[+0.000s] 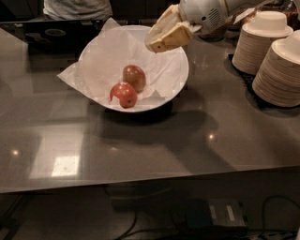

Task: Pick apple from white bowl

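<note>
The white bowl (174, 55), wide and lined with crinkled white paper, stands on the grey table. Two apples lie in it. The apple (124, 95), bright red-orange and glossy, is at the front. A duller reddish-brown apple (134, 76) touches it from behind on the right. My gripper (157, 43), with beige fingers on a white arm, hovers above the bowl's back right part. It is higher than the apples and up and to the right of them, and touches nothing.
Two tall stacks of small beige paper bowls (280, 65) stand at the right on a dark mat. A person in a light shirt (77, 8) is behind the table. The table's front edge (150, 180) runs across the lower view.
</note>
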